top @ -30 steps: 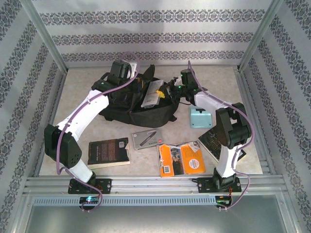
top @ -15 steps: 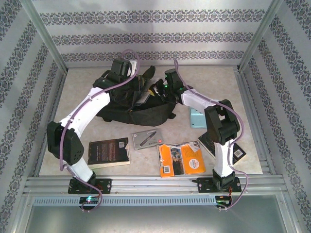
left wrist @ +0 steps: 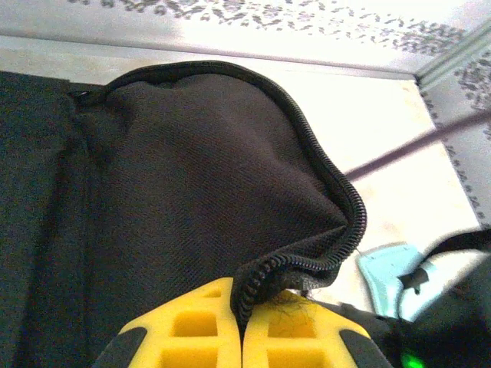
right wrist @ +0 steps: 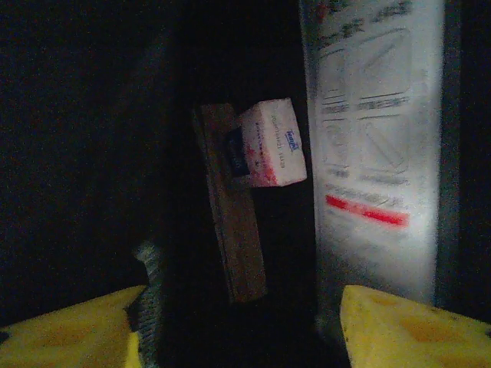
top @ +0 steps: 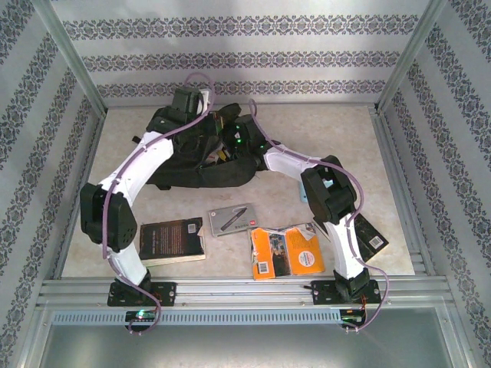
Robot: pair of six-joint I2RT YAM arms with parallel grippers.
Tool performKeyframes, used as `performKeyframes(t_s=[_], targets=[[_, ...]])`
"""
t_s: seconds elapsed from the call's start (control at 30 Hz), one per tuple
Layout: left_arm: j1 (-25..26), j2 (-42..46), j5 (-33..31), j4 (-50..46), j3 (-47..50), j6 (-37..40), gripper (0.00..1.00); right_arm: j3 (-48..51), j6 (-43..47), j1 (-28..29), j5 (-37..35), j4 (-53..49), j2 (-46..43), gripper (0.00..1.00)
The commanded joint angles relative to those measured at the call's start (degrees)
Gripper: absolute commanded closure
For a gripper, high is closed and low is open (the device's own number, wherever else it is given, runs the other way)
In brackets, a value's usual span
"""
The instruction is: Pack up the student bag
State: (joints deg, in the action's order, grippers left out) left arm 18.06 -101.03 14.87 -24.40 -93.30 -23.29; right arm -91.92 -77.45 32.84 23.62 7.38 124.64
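The left arm (top: 142, 165) reaches from the near left to the student bag (top: 184, 169), which lies far left of centre on the table (top: 337, 126); the left gripper (left wrist: 239, 326) is clenched on the bag's zipper rim. The right arm (top: 295, 162) bends in from the near right, and the right gripper (right wrist: 242, 330) is inside the bag's mouth, its fingers spread and grasping nothing. It faces a brown block (right wrist: 234, 230), a small white box (right wrist: 272, 143) and a red-striped white pack (right wrist: 376, 153), their print too blurred to read. Nearer lie a dark book (top: 170, 239), a grey pack (top: 230, 220), an orange pack (top: 285, 251) and a second dark book (top: 372, 236) partly under the right arm.
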Motion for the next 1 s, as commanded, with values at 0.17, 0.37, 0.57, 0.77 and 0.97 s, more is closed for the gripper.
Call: performKeyframes(t_s=[0.17, 0.37, 0.57, 0.77, 0.97], targets=[[-5.5, -1.0, 0.3, 3.9, 1.4, -3.1, 1.0, 5.1, 15.5, -2.7, 2.6, -3.7, -10.5, 0.25], [-5.7, -4.7, 3.3, 2.4, 0.6, -3.7, 1.0, 6.5, 28.6, -2.8, -0.7, -14.6, -17.3, 0.22], [-5.5, -7.5, 5.8, 1.1, 1.1, -4.8, 1.0, 7.9, 36.8, -2.9, -10.0, -27.6, -24.2, 0.25], [-4.2, -10.8, 7.1, -5.4, -3.2, -1.0, 1.0, 14.2, 40.4, -4.2, -18.1, -35.4, -30.8, 0.26], [-2.8, -10.7, 5.3, -10.2, -5.5, 0.3, 0.66, 19.9, 44.3, -3.7, -19.3, -40.4, -34.7, 0.25]])
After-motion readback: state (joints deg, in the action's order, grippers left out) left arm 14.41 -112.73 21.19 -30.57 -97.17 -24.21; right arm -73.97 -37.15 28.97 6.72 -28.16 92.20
